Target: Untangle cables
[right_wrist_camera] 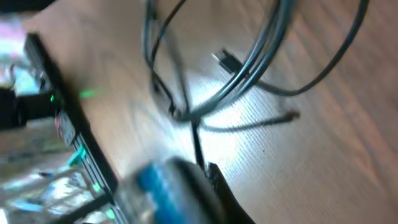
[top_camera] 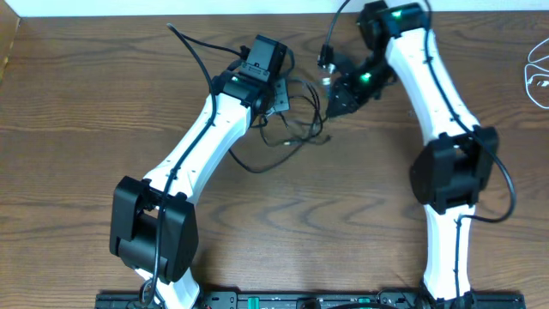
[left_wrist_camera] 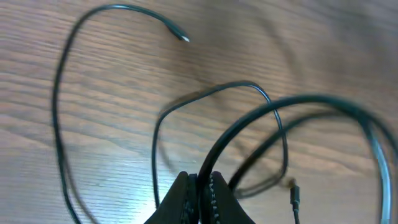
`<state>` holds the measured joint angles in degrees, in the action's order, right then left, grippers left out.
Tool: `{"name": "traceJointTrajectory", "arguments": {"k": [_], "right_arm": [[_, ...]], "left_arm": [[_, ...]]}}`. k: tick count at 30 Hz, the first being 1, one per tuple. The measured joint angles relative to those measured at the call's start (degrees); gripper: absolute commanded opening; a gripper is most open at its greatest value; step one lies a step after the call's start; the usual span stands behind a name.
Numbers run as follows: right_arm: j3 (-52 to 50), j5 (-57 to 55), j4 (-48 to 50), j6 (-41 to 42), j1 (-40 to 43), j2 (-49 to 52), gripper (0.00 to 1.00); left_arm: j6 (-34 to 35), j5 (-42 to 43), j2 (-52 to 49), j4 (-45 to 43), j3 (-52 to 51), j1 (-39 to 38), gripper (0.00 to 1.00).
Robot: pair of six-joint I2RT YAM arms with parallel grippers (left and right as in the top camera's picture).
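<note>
Setting: robotics lab bench. Evidence: wood-grain desk (top_camera: 77,129). Left arm (top_camera: 202,142) and right arm (top_camera: 429,77), white with black joints, stand on a black base rail (top_camera: 257,301) at the desk's near edge. Green status lights (top_camera: 396,14) lit on the arms.

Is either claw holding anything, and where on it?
The left gripper pinches the black cable mid-length, not at a plug. The right gripper is shut and holds nothing.

Black cable (top_camera: 296,140): thin, loose overlapping loops, tangled, at 12 o'clock from centre. One plug end (left_wrist_camera: 183,37) lies free. White cable (top_camera: 536,73): small coil at 2 o'clock, well apart.
</note>
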<state>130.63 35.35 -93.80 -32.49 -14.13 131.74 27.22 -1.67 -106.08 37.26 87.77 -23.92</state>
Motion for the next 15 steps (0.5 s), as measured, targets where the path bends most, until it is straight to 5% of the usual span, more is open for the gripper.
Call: {"name": "traceJointTrajectory", "arguments": {"k": [7,15], "right_arm": [[0.0,5.7,0.7,-9.3,4.2,-3.7,0.03],[0.0,6.6,7.5,-1.1,5.4,-3.7,0.41]], "left_arm": [[0.2,-1.2,0.0,0.7,0.0,1.2,0.08],[-4.0,4.9,0.0,-2.4,0.0,1.2,0.07]]}}
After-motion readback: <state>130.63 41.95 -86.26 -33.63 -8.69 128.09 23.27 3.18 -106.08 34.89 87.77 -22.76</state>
